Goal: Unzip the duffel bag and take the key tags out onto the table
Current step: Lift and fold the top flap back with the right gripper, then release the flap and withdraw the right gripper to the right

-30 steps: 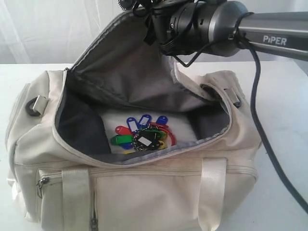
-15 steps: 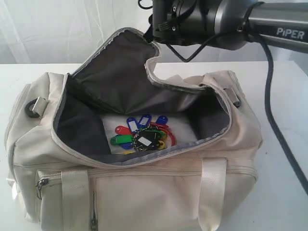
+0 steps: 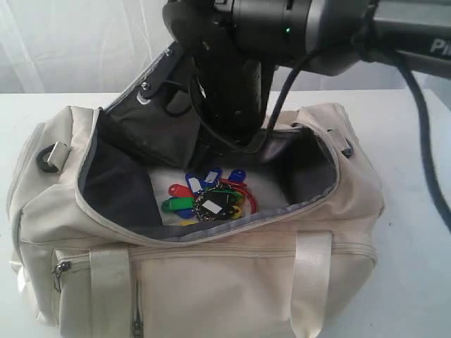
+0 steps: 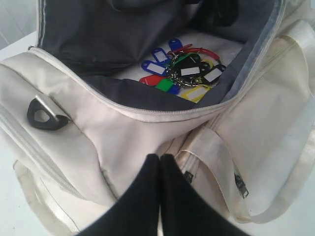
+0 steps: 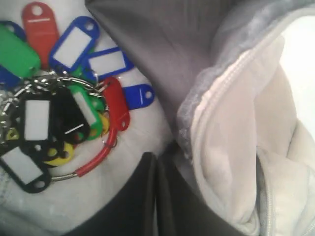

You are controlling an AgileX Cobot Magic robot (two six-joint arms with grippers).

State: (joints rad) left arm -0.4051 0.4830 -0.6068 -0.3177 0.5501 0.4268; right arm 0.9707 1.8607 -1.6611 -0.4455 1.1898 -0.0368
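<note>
The cream duffel bag (image 3: 232, 282) stands unzipped on the white table (image 3: 419, 282), its dark grey lining showing. The key tags (image 3: 210, 198), a bunch in red, blue, green, yellow and black on metal rings, lie on the bag's pale floor. My right gripper (image 5: 158, 160) reaches down into the opening at the bag's back. It is shut and empty, its tips just beside the key tags (image 5: 59, 113) and the folded zipper flap (image 5: 236, 147). My left gripper (image 4: 160, 158) is shut and empty, hovering close outside the bag's front wall below the key tags (image 4: 184, 73).
A black D-ring (image 3: 49, 155) sits on the bag's left end. The right arm's black cable (image 3: 426, 176) hangs down past the bag's right end. Two straps (image 3: 310, 282) run down the front wall. A white curtain (image 3: 63, 42) closes the back.
The right arm has dropped from above the bag into its opening. The raised top flap has come down behind the arm, and the right jaws have gone shut.
</note>
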